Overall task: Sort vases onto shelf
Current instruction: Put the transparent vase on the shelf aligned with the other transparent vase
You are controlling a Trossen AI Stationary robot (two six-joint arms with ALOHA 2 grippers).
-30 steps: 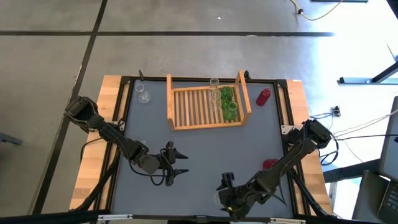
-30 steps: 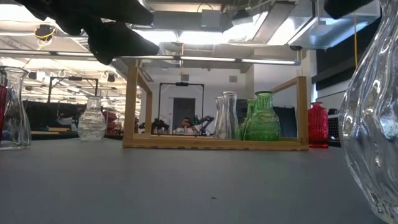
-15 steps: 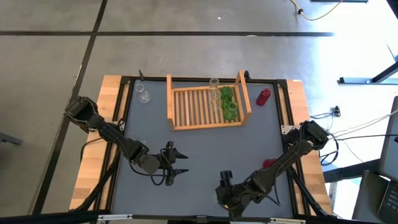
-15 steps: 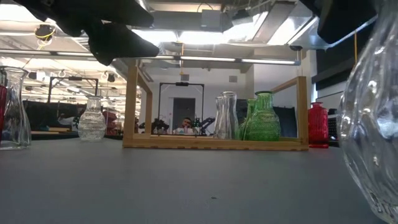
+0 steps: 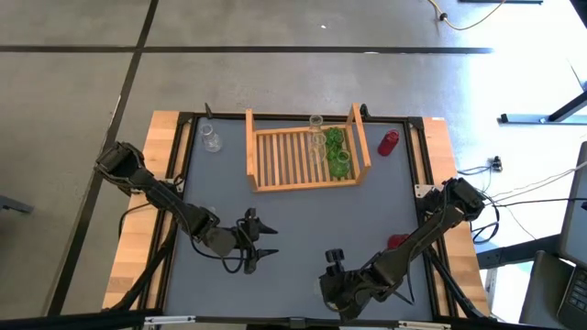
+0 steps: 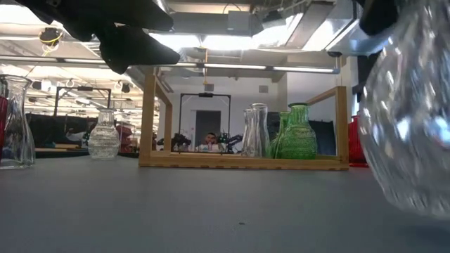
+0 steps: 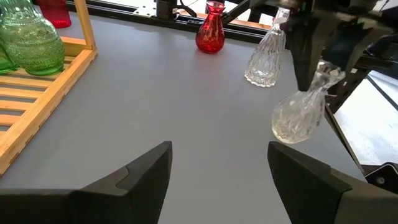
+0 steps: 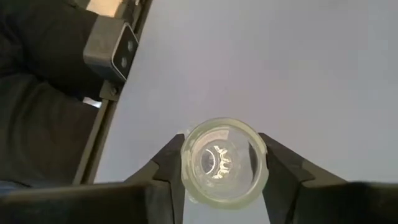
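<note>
Left gripper: held idle above the table's near middle, fingers spread wide, nothing between them.
Loose clear vases: 1 stands at the far left corner; a tall one is seen at the left edge of the low view; another stands by the right arm.
Shelf: at the far middle of the table; 2 clear vases and 2 green vases are grouped at its right end.
Red vases: 1 is just right of the shelf, 1 near the right edge.
Right gripper: at the near edge, closed on the neck of a clear vase, which appears lifted and tilted.
Handling: the glass is judged rigid, slippery and breakable, light for its size; the narrow neck under the rim is judged the surest hold, with modest squeeze.
</note>
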